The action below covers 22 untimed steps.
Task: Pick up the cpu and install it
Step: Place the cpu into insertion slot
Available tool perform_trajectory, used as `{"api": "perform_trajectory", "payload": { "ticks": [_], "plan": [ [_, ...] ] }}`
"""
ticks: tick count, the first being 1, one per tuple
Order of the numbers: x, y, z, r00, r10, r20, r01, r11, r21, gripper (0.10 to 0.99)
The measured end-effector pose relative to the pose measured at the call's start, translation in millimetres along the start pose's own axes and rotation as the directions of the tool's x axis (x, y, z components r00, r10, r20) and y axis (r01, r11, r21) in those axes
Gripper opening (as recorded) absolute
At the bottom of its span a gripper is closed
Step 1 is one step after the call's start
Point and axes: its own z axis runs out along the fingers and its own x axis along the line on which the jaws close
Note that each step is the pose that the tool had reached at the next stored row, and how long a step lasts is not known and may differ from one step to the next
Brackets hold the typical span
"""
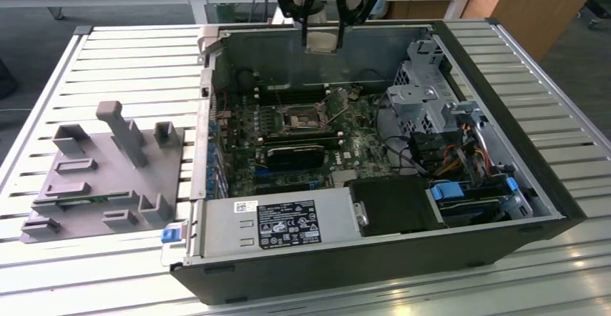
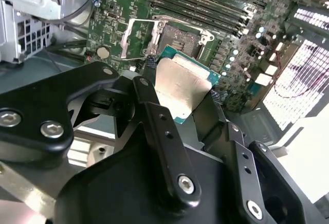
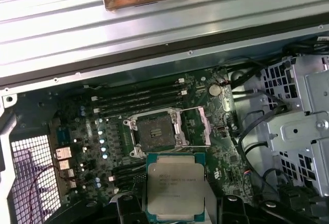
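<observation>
Exterior view: I'm seeing the hand (image 1: 322, 44) hanging high over the open computer case (image 1: 534, 187), pinching the cpu (image 1: 322, 39). The case is lying on the slatted tabletop (image 1: 124, 66), with the grey fixture tray (image 1: 105, 180) sitting on the exterior view's left.
Second wrist view: black fingers (image 2: 154, 116) are clamping the cpu (image 2: 182, 88) by opposite edges. It's hovering clear of the socket (image 2: 180, 41).
First wrist view: I'm watching the cpu (image 3: 175, 185) hanging above the motherboard (image 3: 226, 152), near the empty socket (image 3: 154, 131), whose frame is standing open.

Clear air above the bare socket (image 3: 156, 133), its open frame (image 3: 204, 124) alongside, drive cage (image 3: 303, 126) and cables (image 3: 257, 118) beyond
</observation>
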Motion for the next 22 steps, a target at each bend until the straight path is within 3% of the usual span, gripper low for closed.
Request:
{"api": "perform_trajectory", "payload": {
  "ticks": [10,22],
  "plan": [
    [0.0,0.0,0.4,0.9926,0.122,0.0064,-0.122,0.9926,0.002,0.537],
    [0.0,0.0,0.8,0.9703,0.242,0.0128,-0.242,0.9703,0.003,0.537]
  ]
}}
